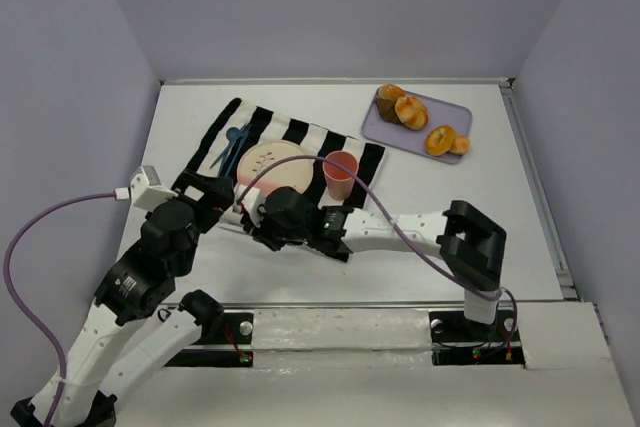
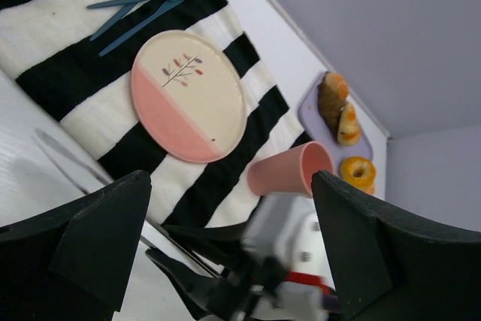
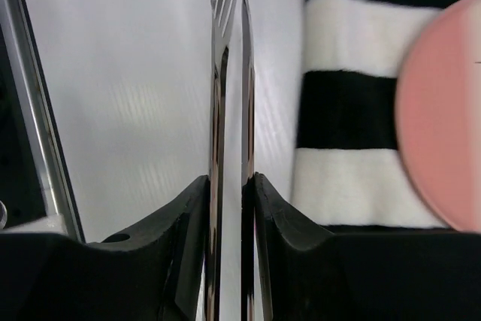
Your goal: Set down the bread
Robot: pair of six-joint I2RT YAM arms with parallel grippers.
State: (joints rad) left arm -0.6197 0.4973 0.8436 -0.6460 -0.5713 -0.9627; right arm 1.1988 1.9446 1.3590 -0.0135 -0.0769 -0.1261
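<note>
When the scene is viewed from above, bread (image 1: 411, 112): several golden pieces, one of them ring-shaped, all lying on the tray in the upper right of the frame.
Tray (image 1: 452, 112): pale purple, flat on the white table (image 1: 300, 97), well apart from both grippers.
Cloth (image 1: 300, 132): black and white stripes, centre left, carrying the plate, the cup and the cutlery.
Plate (image 1: 268, 162): cream and pink, bare.
Cup (image 1: 341, 175): pink, upright, just right of the plate.
Cutlery (image 1: 230, 142): blue, at the upper left of the cloth.
Left gripper (image 1: 215, 190): at the cloth's lower left edge.
Right gripper (image 1: 256, 222): reaching across from the right, close beside the left one.

Left wrist view, fingers (image 2: 98, 238): spread wide at the two lower corners of the frame, with nothing held between them.
Tongs (image 2: 64, 157): thin metal, held in the right gripper, reaching over the table at the left.
Bread, same view (image 2: 331, 99): on the tray at the right of the frame, beyond the cup (image 2: 289, 171) and the plate (image 2: 188, 95).

Right wrist view, fingers (image 3: 180, 223): pressed in from both sides on the tongs (image 3: 219, 95), whose two blades stand nearly together at mid-frame.
Background: table on the left, cloth (image 3: 346, 110) and the plate's pink edge (image 3: 443, 110) on the right.
</note>
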